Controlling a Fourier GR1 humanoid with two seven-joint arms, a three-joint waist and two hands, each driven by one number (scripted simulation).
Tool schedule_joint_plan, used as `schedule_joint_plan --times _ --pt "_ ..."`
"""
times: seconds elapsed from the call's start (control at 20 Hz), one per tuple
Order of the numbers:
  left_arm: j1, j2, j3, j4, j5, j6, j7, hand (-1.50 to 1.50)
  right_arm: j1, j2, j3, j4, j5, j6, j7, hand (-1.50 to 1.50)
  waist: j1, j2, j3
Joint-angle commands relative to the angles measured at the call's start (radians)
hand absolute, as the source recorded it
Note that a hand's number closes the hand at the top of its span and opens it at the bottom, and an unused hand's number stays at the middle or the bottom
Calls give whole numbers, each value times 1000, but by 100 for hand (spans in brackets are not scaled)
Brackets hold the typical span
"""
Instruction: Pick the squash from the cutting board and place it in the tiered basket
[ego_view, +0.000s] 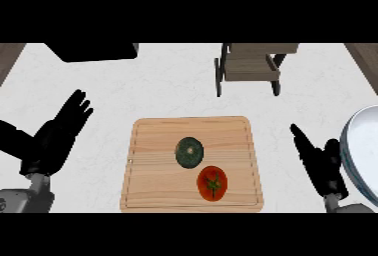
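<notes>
Squash (190, 152) sits on cutting board (193, 165), between both sets of fingers, touching neither, just above tomato (212, 183). Left hand (60, 130) fingers straight, slightly spread. Right hand (316, 160) fingers straight, together. Tiered basket (249, 66) well beyond fingertips.

1. The cutting board (193, 165) lies on the tabletop (170, 85), near the view's lower middle.
2. The squash (190, 152) sits on the board, about at its centre.
3. The tomato (212, 183) lies on the board just right of and nearer than the squash.
4. The tiered basket (251, 66) stands behind the board, toward the right.
5. The left hand (63, 131) is left of the board, apart from it.
6. The right hand (317, 162) is right of the board, beside a plate (359, 150) at the right edge.
</notes>
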Motion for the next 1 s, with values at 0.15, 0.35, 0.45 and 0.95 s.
schedule_joint_plan --times 0.15,0.35,0.45,0.95 --pt "73 65 -6 74 -81 9 6 0 -11 243 -40 20 -189 112 -150 150 84 1 -9" --pt "112 73 -6 103 -91 19 19 0 -48 344 -126 -82 -265 81 -258 150 72 -34 6" --pt "142 104 3 118 -105 4 5 0 -16 420 -97 -101 -218 51 -409 -150 75 -26 -15" --pt "156 89 16 171 -150 17 -78 0 -109 129 204 -6 428 -242 -74 -150 63 -16 -32"
